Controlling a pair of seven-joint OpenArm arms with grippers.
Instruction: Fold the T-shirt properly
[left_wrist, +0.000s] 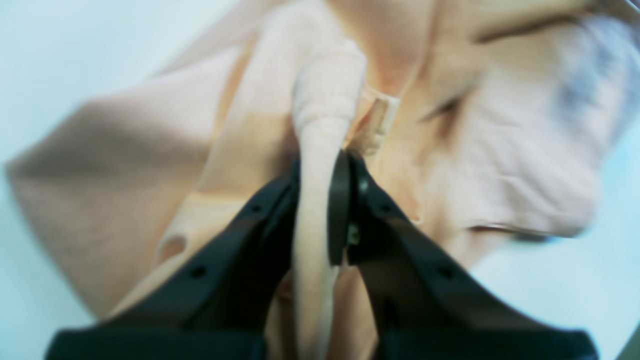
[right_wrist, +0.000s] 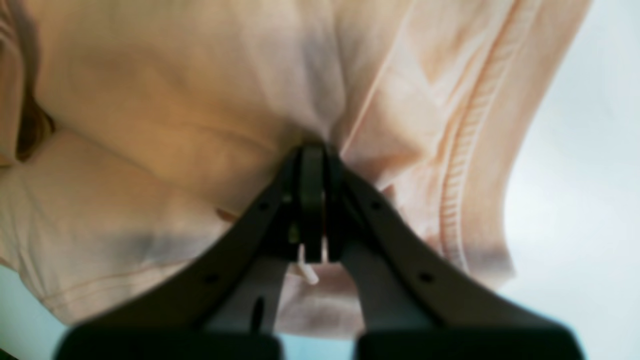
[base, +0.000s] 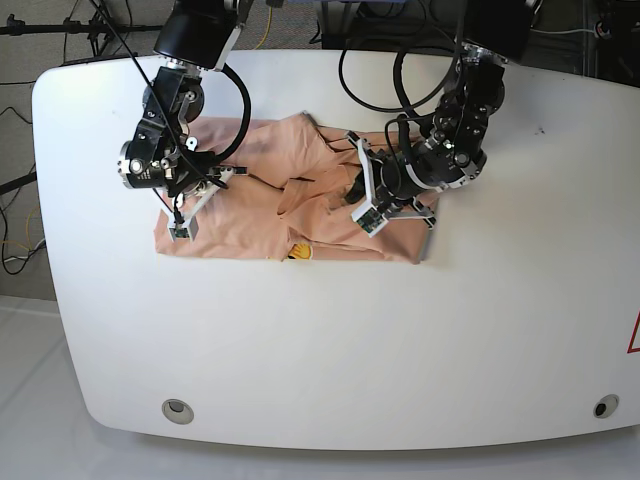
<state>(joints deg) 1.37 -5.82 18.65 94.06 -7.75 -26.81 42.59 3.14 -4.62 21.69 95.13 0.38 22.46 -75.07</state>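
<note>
Base view shows the T-shirt (base: 250, 215) lying on the white worktop (base: 330, 340), spread wide across its upper middle but rumpled, with ridges of cloth bunched near the centre. Going left to right in that view, the right claw (base: 183, 222) sits over the shirt's left end, then comes the small yellow-and-black mark (base: 299, 253) at the lower edge, then the heaped folds in the middle, and last the left claw (base: 368, 212) over the shirt's right part.

Right wrist view has the right claw (right_wrist: 312, 165) closed tight, with peach cloth gathered to a pucker at its tips; it looks clamped on a pinch of the T-shirt (right_wrist: 165, 110), and a stitched hem (right_wrist: 467, 150) runs down just to the right of it. Left wrist view has the left claw (left_wrist: 320, 175) closed around a thick rolled ridge of the T-shirt (left_wrist: 100, 165), which passes straight between its jaws; a ribbed band, likely the neckline (left_wrist: 372, 122), sits just beyond the tips.

My reading is that the fold is at an early stage. Both arms have a grip, yet no clean folded edge or neat rectangle is visible, and the cloth lies creased. Bringing the sides and sleeves in, and then halving the body, all seem left to do.
</note>
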